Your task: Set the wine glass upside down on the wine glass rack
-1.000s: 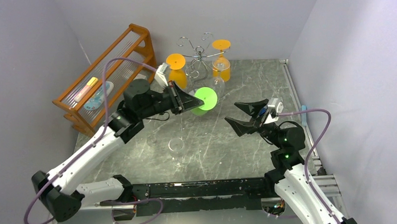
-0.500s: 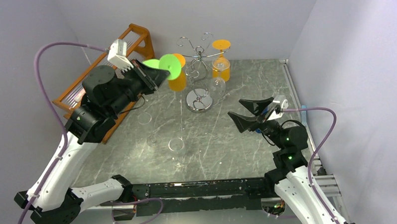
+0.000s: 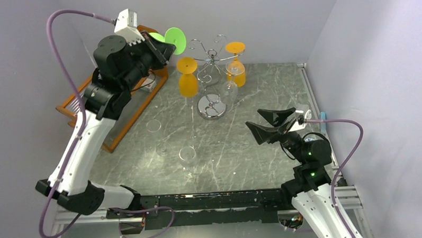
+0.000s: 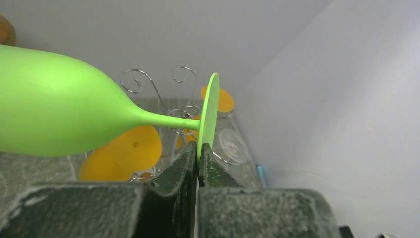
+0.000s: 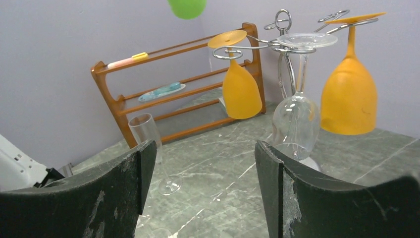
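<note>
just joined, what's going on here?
Left gripper pinches the green wine glass by its foot, high up beside the wine glass rack, not yet hung. Two orange glasses and a clear glass already hang there upside down. Right gripper is open and empty, off to the side.

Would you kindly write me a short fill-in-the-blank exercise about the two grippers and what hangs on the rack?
1. The left gripper is shut on the foot of the ___ wine glass.
2. The right gripper has its jaws ___.
3. On the wine glass rack hang one clear glass and ___ orange glasses.
Missing words: green; open; two.
</note>
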`<move>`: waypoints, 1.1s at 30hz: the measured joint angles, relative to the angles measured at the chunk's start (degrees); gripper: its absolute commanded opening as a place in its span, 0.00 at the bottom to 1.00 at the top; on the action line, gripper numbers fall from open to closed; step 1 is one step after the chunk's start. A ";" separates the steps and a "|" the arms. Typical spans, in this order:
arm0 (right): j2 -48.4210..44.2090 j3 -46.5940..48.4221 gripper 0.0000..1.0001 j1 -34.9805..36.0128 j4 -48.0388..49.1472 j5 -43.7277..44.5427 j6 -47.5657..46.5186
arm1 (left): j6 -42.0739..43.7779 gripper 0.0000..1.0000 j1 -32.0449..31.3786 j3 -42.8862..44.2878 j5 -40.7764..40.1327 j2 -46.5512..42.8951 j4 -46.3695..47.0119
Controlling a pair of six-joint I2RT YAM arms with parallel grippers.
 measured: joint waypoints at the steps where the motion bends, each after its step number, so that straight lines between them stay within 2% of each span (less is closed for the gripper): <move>1: -0.48 0.07 0.76 0.00 -0.63 0.00 0.44 | 0.02 0.05 1.16 0.26 1.01 1.27 0.50; 8: -2.73 3.17 0.76 0.00 -5.33 0.20 3.37 | -3.17 0.05 10.67 0.83 11.78 10.69 4.17; 12: -2.91 4.92 0.76 0.00 -7.30 0.26 4.48 | -6.73 0.05 13.11 -0.57 17.88 14.21 7.26; 22: -1.70 3.41 0.75 0.00 -5.25 -1.01 7.76 | -19.15 0.05 14.27 -8.13 25.92 17.29 14.29; 33: 0.90 2.62 0.75 0.00 -2.97 -1.53 10.82 | -29.14 0.05 14.43 -8.37 33.99 21.42 23.21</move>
